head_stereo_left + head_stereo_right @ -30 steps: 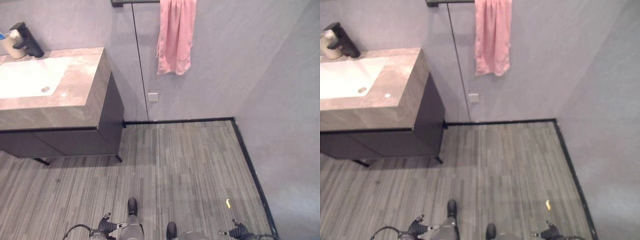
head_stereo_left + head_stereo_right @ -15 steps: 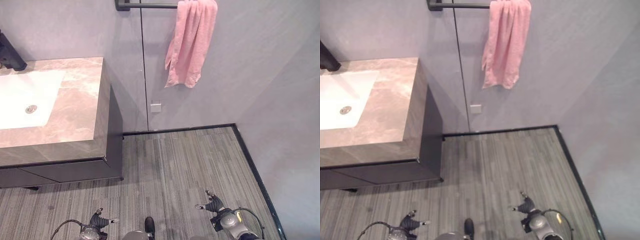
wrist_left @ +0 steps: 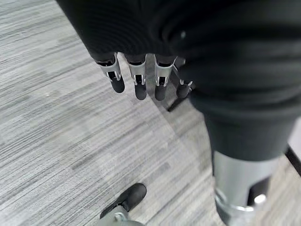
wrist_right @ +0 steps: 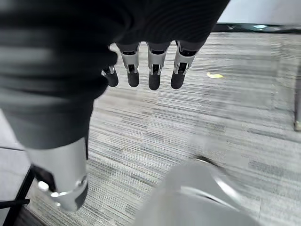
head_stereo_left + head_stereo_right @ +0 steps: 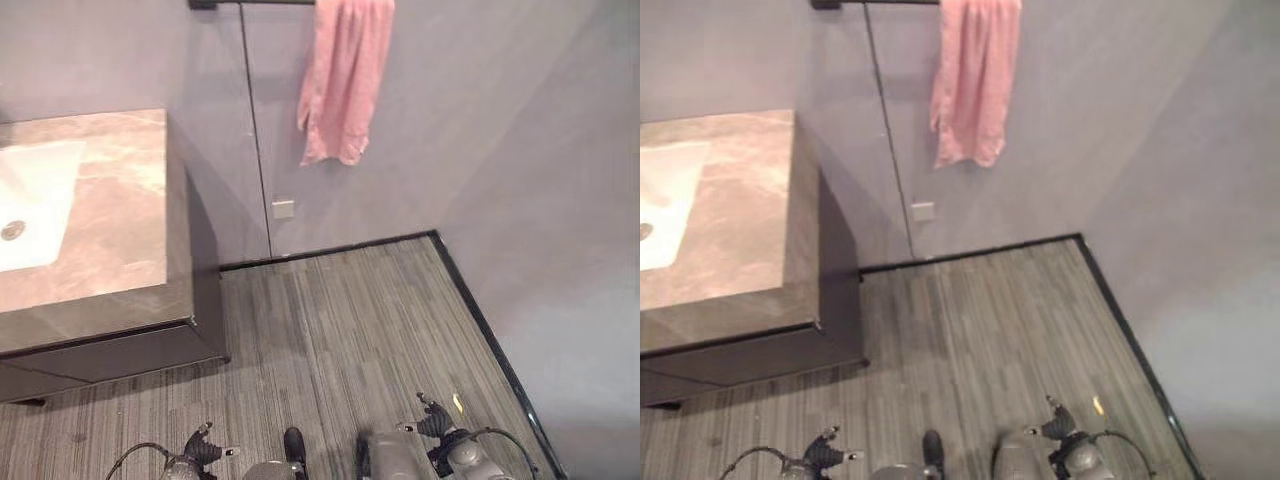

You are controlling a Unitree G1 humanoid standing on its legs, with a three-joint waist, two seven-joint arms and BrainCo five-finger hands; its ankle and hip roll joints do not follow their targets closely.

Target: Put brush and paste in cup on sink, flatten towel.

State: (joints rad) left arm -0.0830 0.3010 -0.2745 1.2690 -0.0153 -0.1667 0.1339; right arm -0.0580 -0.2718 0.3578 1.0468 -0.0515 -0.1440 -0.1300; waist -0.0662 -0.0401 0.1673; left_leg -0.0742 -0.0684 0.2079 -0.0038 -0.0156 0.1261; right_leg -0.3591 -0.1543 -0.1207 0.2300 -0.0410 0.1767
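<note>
At the far left a white sink [image 5: 35, 200] is set into a brown marble-patterned table [image 5: 120, 240] over a dark cabinet [image 5: 195, 290] that stands against the grey wall. The left hand [image 3: 136, 77] hangs low over the striped grey floor [image 5: 340, 320], fingers straight and relaxed, holding nothing. A dark rail [image 5: 250, 3] runs along the wall at the upper edge, and from it the pink towel [image 5: 345, 80] hangs with its long axis vertical, bunched into narrow folds, its ragged lower edge pointing down at the floor. A small white wall plate [image 5: 283, 208] sits below and left of it. The right hand [image 4: 150, 66] hangs low at the right, fingers loose and empty, near a small yellow scrap [image 4: 215, 75] on the floor
</note>
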